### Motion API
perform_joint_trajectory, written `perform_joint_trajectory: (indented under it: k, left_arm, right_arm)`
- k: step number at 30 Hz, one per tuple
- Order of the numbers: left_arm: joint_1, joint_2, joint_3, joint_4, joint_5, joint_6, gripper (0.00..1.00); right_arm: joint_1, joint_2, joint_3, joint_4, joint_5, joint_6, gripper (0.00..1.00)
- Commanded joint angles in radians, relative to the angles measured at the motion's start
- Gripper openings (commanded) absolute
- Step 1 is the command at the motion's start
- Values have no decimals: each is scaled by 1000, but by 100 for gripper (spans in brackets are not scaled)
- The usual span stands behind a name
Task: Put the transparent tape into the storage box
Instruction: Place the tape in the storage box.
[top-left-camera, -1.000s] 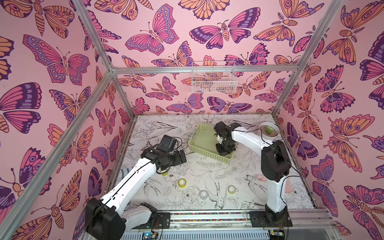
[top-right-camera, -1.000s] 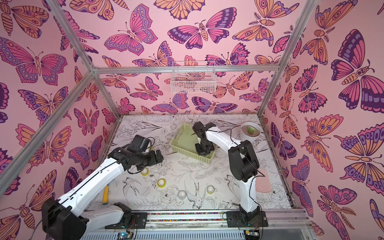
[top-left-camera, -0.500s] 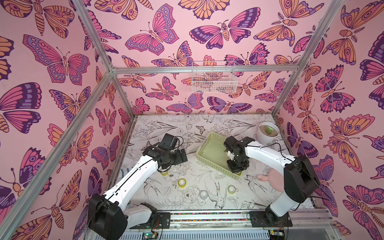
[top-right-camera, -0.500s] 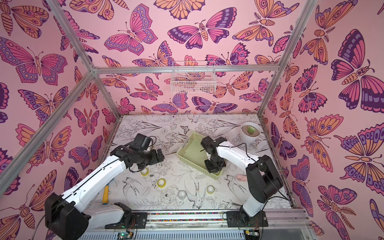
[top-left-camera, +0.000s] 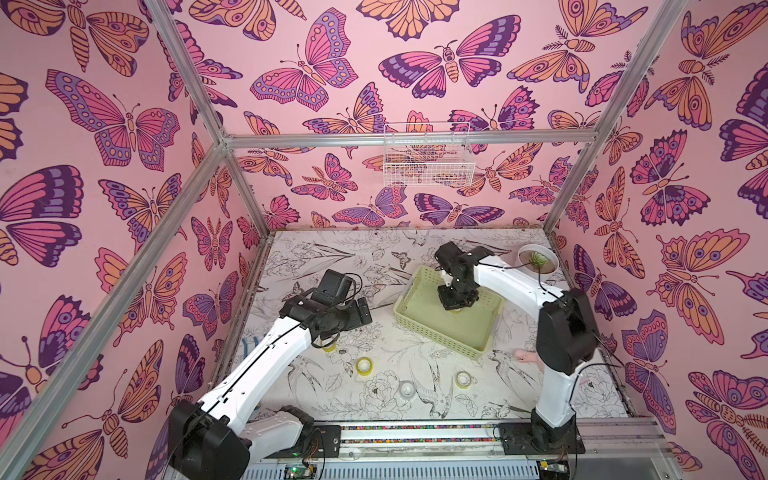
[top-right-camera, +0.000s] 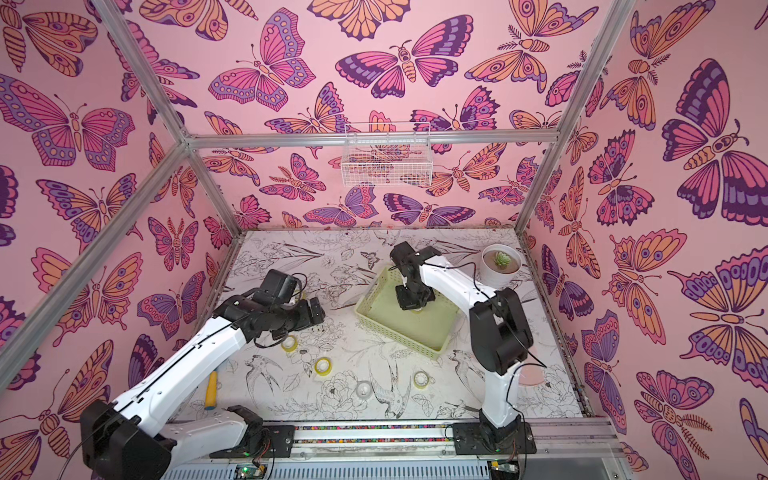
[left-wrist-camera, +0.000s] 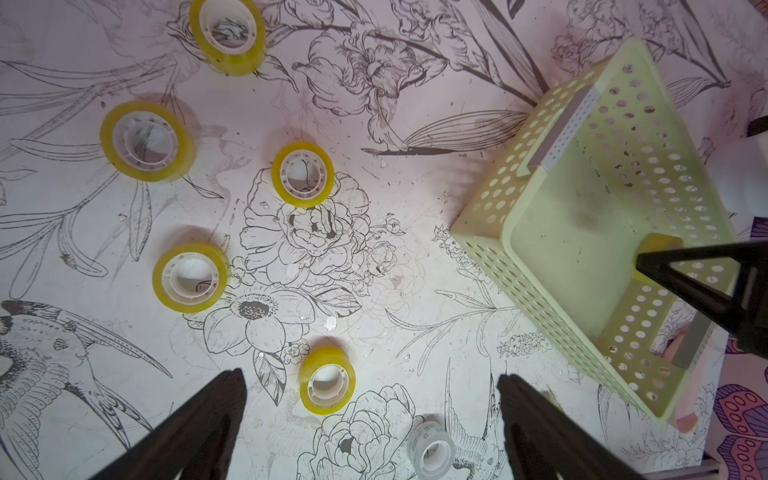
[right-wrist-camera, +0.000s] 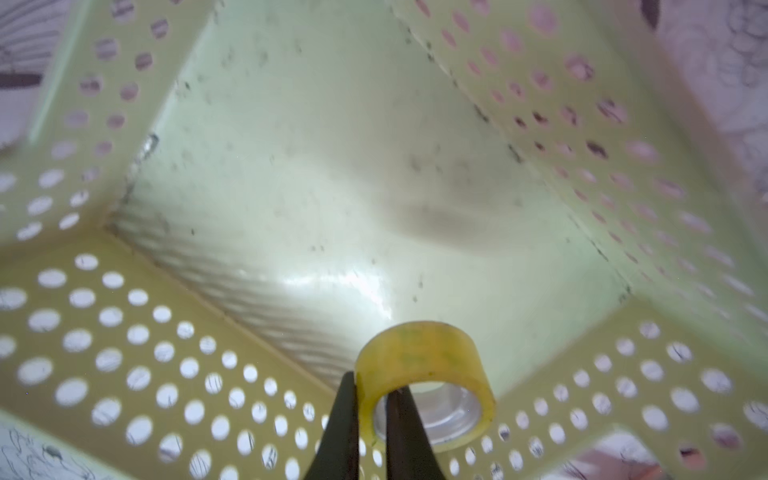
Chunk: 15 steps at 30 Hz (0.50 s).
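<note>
The storage box (top-left-camera: 440, 332) is a pale yellow-green perforated basket at the right middle of the table, seen in both top views (top-right-camera: 399, 332). My right gripper (right-wrist-camera: 372, 384) hangs inside it, just above the floor, shut on the wall of a yellow-tinted transparent tape roll (right-wrist-camera: 419, 353), one finger inside the core. From above, the right gripper (top-left-camera: 456, 305) hides the roll. My left gripper (left-wrist-camera: 370, 376) is open and empty over the table left of the box, above several yellow rolls and a clear roll (left-wrist-camera: 432, 446).
Loose rolls lie near the front: yellow (top-left-camera: 364, 365), clear (top-left-camera: 407, 389) and another (top-left-camera: 462, 379). A potted succulent (top-left-camera: 538, 259) stands at the back right. A white wire basket (top-left-camera: 428, 156) hangs on the back wall. A yellow-handled tool (top-right-camera: 212, 388) lies front left.
The right gripper swung to the box's near edge and back over its middle, keeping the tape. The box now sits slightly nearer and further right. The left arm has hardly moved.
</note>
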Motion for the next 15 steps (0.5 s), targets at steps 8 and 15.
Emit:
perform_joint_trajectory:
  k: [8,15]
  left_arm:
    - [-4,-102,-71,1,-18,-10,100]
    - [-4,-87,-68,1,9,12,100]
  right_arm:
    - [-66,154,122,-26,0,-19,1]
    - [-88,140,89,16,-17,-30,34]
